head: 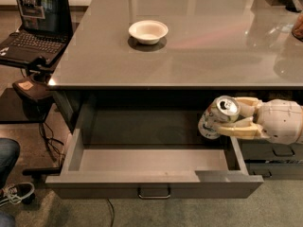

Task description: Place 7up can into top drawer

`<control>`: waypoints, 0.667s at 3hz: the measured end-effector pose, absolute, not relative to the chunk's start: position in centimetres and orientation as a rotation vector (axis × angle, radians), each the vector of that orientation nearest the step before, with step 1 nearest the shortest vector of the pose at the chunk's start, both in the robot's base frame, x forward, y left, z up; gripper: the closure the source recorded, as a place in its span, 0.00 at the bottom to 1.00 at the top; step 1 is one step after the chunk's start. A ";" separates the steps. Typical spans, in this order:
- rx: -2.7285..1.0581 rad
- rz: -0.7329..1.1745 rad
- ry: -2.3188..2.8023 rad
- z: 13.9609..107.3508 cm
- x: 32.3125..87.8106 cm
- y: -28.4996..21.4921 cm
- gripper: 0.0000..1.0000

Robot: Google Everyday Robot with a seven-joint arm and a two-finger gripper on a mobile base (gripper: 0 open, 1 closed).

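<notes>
The top drawer point(154, 182) is pulled wide open under the grey table; its inside is bare and its small loop handle point(154, 193) sits centred on the front. My gripper point(226, 121) reaches in from the right and is shut on the 7up can point(217, 117), a white-and-green can with a silver top. The can is tilted, with its top facing up and toward the camera. It hangs over the drawer's right end, just inside the right wall and above the floor.
A white bowl point(148, 31) stands on the grey tabletop point(199, 41). A laptop point(33, 25) sits on a stand at the left. A person's leg and shoe point(14, 193) are at the lower left. Narrower grey drawers point(277, 155) with dark handles lie right of the open drawer.
</notes>
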State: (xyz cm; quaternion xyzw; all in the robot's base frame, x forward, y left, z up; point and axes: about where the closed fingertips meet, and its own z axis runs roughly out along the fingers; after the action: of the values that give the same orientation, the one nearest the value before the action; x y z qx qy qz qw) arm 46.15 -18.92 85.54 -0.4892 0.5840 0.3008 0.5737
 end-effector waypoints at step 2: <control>-1.357 0.480 1.518 79.0 50.4 -12.4 1.00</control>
State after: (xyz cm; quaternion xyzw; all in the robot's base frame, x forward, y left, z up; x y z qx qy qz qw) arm 50.42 -12.36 78.96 -0.5614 0.6279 0.1987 0.5012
